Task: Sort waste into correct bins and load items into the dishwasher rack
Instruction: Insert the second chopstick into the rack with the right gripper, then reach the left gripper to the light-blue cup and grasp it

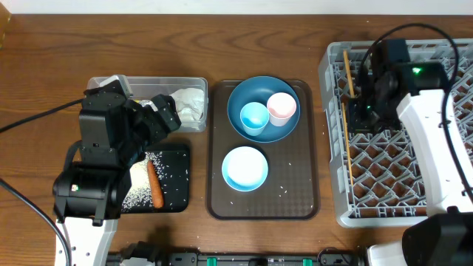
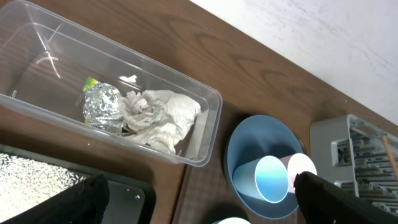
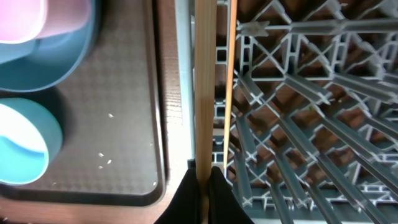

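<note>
So, one chopstick pinched at one end in the closed right gripper (image 3: 202, 177), run along the 9 o'clock wall of the rack (image 1: 330, 148), probably to lie flat inside. Left gripper (image 1: 164, 117) wide open, empty, by the tub (image 2: 208, 102) at 10 o'clock, foil (image 2: 102, 107) and tissue (image 2: 161, 115) in it.

Left arm (image 1: 100, 159) bent low at the near left, left gripper (image 2: 200, 183) aimed forward-right with its 2 fingers (image 2: 74, 202) spread wide apart; right arm (image 1: 432, 133) stretched forward at the right, right gripper (image 3: 202, 186) angled down, 2 fingertips pressed together.
</note>
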Controlling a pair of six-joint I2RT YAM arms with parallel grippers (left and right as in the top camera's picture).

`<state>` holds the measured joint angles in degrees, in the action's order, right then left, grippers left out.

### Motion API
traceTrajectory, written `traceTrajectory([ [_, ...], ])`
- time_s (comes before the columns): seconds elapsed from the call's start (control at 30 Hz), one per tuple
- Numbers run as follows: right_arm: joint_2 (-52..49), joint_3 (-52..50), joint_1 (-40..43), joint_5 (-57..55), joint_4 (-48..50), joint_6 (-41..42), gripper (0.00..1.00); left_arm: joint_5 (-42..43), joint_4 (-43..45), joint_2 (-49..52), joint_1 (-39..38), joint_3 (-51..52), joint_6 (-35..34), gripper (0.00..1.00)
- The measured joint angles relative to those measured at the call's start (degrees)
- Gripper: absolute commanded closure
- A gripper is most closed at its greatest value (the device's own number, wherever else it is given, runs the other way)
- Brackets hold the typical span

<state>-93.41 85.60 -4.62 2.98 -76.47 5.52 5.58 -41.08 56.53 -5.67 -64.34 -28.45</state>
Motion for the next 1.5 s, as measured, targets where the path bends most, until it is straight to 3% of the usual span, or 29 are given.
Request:
traceTrajectory([
  [0.4,0.0,-9.1,0.0,0.0,6.3,-0.5,0.95,0.0,0.0,0.0,0.0,0.0,0.0,0.02],
  [0.43,0.0,-9.6,0.0,0.0,6.4,-0.6,0.92,0.0,0.0,0.0,0.0,0.0,0.0,0.02],
  [0.57,0.0,-10.4,0.0,-0.3,6.7,-0.8,0.60,0.0,0.0,0.0,0.0,0.0,0.0,0.02],
  [0.63,0.0,-10.4,0.0,-0.6,6.6,-1.0,0.53,0.0,0.0,0.0,0.0,0.0,0.0,0.02],
  [1.1,0.0,-10.0,0.0,3.9,5.0,-1.5,0.51,0.0,0.0,0.0,0.0,0.0,0.0,0.02],
  [1.27,0.0,-7.1,-0.1,7.3,7.4,-2.2,0.59,0.0,0.0,0.0,0.0,0.0,0.0,0.02],
  [1.5,0.0,-5.3,-0.2,11.3,11.1,-2.3,0.57,0.2,1.6,0.0,0.0,0.0,0.0,0.02],
])
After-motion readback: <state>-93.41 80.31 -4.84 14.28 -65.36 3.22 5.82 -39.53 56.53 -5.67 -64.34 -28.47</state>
